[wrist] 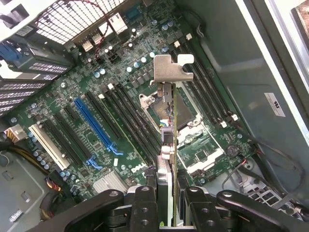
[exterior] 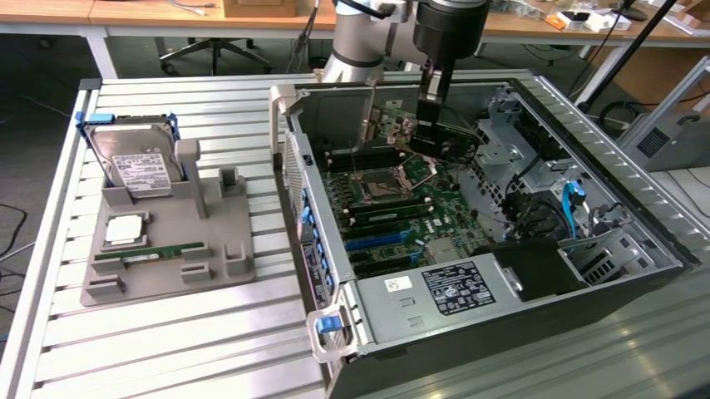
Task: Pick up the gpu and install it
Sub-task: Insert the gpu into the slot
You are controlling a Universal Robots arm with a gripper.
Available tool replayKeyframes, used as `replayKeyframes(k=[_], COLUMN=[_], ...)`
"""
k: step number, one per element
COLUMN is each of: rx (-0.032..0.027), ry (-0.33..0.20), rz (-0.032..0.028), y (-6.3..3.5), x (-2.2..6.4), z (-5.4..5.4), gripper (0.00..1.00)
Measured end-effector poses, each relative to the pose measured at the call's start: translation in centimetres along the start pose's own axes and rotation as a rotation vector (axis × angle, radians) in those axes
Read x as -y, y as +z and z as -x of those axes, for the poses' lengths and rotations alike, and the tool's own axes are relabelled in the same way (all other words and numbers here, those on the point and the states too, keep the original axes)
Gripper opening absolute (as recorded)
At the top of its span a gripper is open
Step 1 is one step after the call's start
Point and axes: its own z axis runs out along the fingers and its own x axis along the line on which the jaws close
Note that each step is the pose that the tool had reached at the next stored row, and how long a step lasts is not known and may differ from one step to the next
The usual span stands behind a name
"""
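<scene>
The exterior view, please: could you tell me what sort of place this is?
Probably a robotics lab or workshop: an open computer case sits on a slatted metal table, a gripper holds the gpu over its motherboard, and desks with an office chair stand behind.

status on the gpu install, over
Gripper shut on gpu. Card hangs above motherboard inside open case, not in a slot. Nothing seen between card and board.

You have one gpu (wrist: 170, 140) in the one claw (wrist: 170, 205), one open case (exterior: 298, 179) around it; well apart from the claw, one hard drive (exterior: 133, 162), one silver chip (exterior: 125, 230), one memory stick (exterior: 150, 251), one grey tray (exterior: 228, 268).
</scene>
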Motion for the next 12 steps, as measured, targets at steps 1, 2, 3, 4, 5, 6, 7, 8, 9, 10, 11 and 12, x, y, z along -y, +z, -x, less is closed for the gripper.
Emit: replayKeyframes(k=[1, 2, 3, 4, 5, 6, 7, 8, 9, 10, 11, 12], rx=[0.0005, 0.0008, 0.0012, 0.0019, 0.0033, 0.0043, 0.0058, 0.0066, 0.0078, 0.0098, 0.0128, 0.0142], ry=[-0.005, -0.007, -0.011, -0.018, -0.031, -0.040, -0.054, -0.062, -0.074, -0.094, -0.123, -0.136], rz=[0.0001, 0.0002, 0.0003, 0.0005, 0.0009, 0.0011, 0.0015, 0.0017, 0.0020, 0.0025, 0.0032, 0.0035], y=[0.01, 0.01, 0.01, 0.02, 0.04, 0.05, 0.07, 0.08, 0.09, 0.12, 0.16, 0.17], x=[0.00, 0.00, 0.00, 0.00, 0.00, -0.01, -0.01, -0.01, -0.01, -0.01, -0.02, -0.02], z=[0.00, 0.00, 0.00, 0.00, 0.00, 0.00, 0.00, 0.00, 0.00, 0.00, -0.01, -0.01], gripper=[0.27, 0.27, 0.27, 0.27, 0.27, 0.27, 0.27, 0.27, 0.27, 0.27, 0.27, 0.27])
